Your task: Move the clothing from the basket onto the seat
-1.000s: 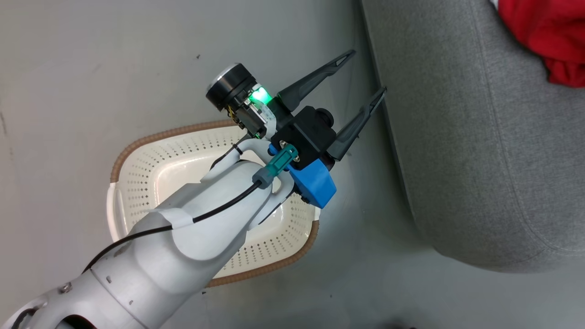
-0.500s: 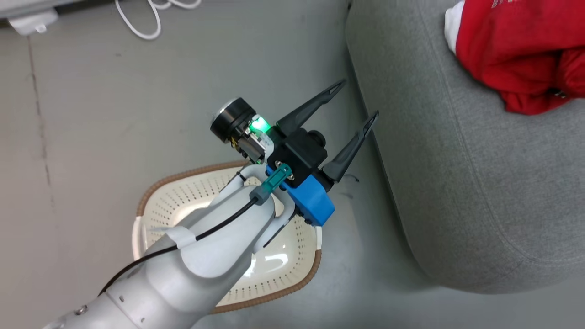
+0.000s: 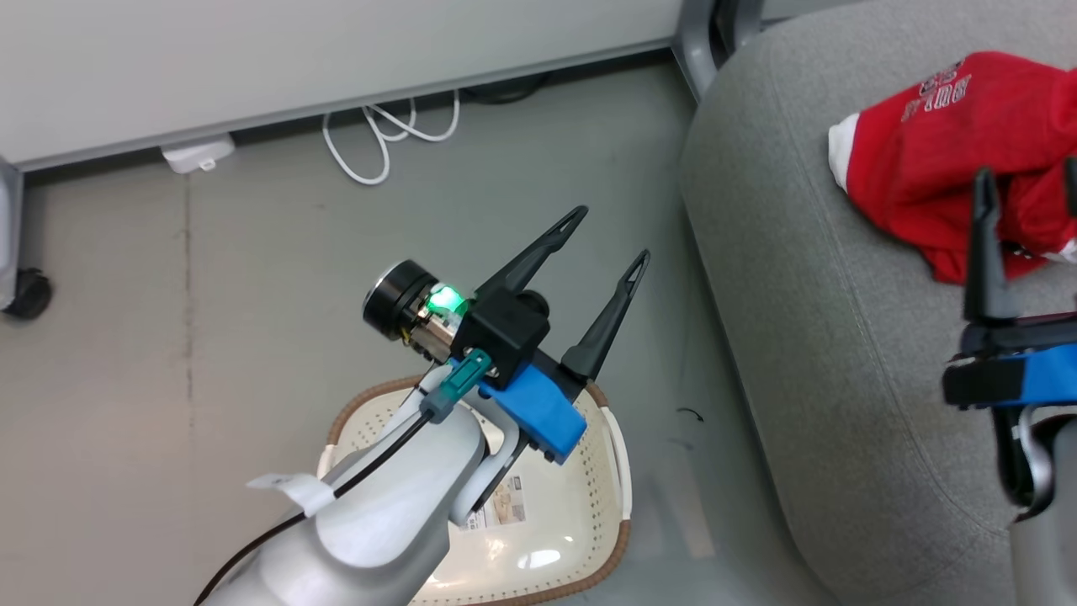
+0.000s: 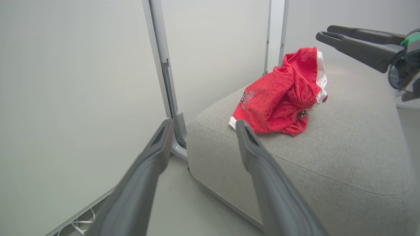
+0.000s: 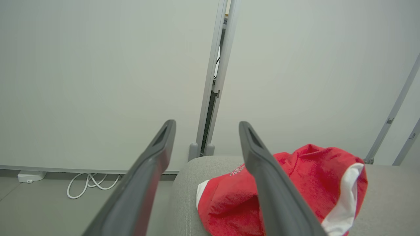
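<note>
The clothing (image 3: 925, 160), a red heap with white trim and dark lettering, lies on the grey seat (image 3: 841, 353) at the right. The cream basket (image 3: 620, 471) stands on the floor at the bottom. The part of its floor that shows holds only a paper label, and my left forearm hides the rest. My left gripper (image 3: 612, 232) hangs open above the basket's far rim, pointing toward the seat. My right gripper (image 3: 1026, 172) is open over the seat, just short of the clothing. The wrist views show the left gripper (image 4: 204, 124) and the right gripper (image 5: 206, 124) holding nothing, with the clothing (image 4: 279, 98) (image 5: 295, 170) beyond.
A white cable (image 3: 379, 143) and a white adapter (image 3: 198, 154) lie on the grey floor by the pale wall panel. A metal post (image 3: 698, 34) rises at the seat's far corner. A black caster (image 3: 25, 295) is at the far left.
The head camera has tilted up, so the wall, the cable and more of the seat have come into the picture. My right gripper now shows at the right edge. Both grippers stay open.
</note>
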Available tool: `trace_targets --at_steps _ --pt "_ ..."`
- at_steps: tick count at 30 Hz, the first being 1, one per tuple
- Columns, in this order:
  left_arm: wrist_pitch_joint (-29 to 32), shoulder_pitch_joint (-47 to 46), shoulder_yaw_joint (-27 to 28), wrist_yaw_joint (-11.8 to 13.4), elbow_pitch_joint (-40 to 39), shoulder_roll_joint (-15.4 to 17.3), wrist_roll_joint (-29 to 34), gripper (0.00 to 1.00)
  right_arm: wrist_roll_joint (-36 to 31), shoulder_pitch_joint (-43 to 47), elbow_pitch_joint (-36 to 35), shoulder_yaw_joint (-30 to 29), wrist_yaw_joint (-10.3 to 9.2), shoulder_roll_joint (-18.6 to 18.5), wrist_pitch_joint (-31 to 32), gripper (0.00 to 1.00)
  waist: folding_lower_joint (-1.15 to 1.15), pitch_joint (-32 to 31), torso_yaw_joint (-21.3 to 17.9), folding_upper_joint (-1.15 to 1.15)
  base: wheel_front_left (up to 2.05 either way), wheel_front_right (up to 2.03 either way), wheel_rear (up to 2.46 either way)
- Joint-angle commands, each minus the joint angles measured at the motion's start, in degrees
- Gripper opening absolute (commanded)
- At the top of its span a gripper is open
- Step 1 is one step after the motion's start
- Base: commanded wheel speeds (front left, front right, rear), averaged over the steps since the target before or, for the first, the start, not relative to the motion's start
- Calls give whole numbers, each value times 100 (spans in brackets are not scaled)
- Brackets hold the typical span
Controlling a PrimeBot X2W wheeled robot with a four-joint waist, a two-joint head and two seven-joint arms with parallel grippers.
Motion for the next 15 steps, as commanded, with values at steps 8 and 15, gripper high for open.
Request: trace_targets --at_steps 8,15 --pt "-18 700 600 108 -212 178 65 100 97 407 -87 646 1 192 -2 100 1 -438 588 0 0 0 0" --pt "-19 1174 1170 183 -342 303 124 100 84 633 -70 727 1 304 -2 100 1 -654 978 0 0 0 0"
